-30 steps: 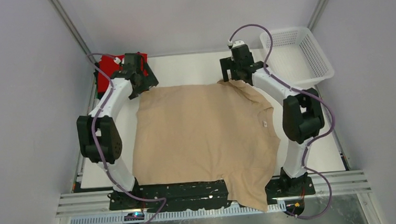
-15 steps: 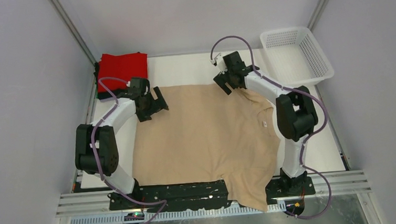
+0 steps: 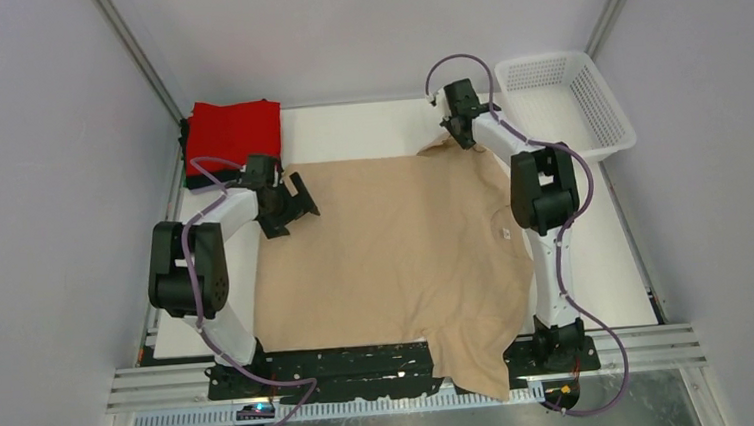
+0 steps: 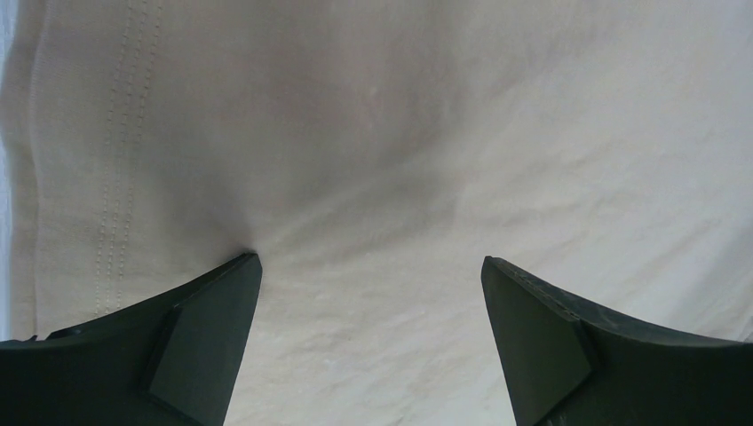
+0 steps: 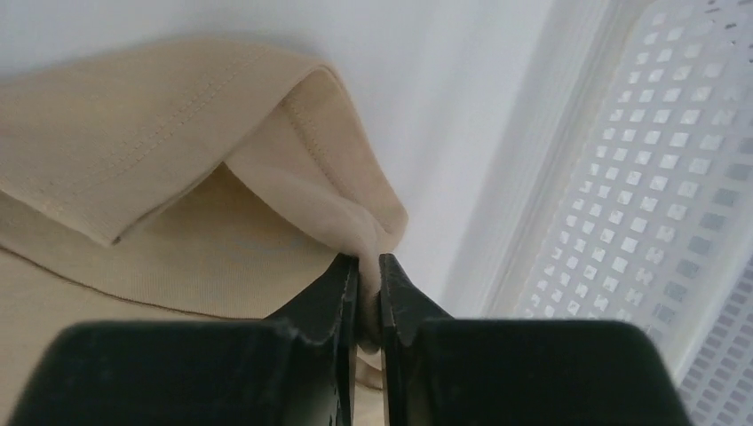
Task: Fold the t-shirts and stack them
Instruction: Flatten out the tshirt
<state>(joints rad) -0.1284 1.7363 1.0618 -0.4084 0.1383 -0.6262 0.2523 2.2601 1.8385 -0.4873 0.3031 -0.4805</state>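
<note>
The beige t-shirt (image 3: 396,252) lies spread across the middle of the tabletop (image 3: 357,129), its near part hanging over the near edge. The right gripper (image 5: 368,262) pinches a fold of sleeve at the far right corner, just beside the basket (image 3: 612,116), likely to draw it flat. The left gripper (image 4: 368,266), spread wide, rests on the far left hem, seemingly anchoring it. The red t-shirt (image 3: 237,131) sits folded far left, probably starting the stack.

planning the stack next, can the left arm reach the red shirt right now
Probably yes. The left hand is open and empty on the beige shirt, and the red shirt lies just beyond it in the far-left corner, nothing between them.
</note>
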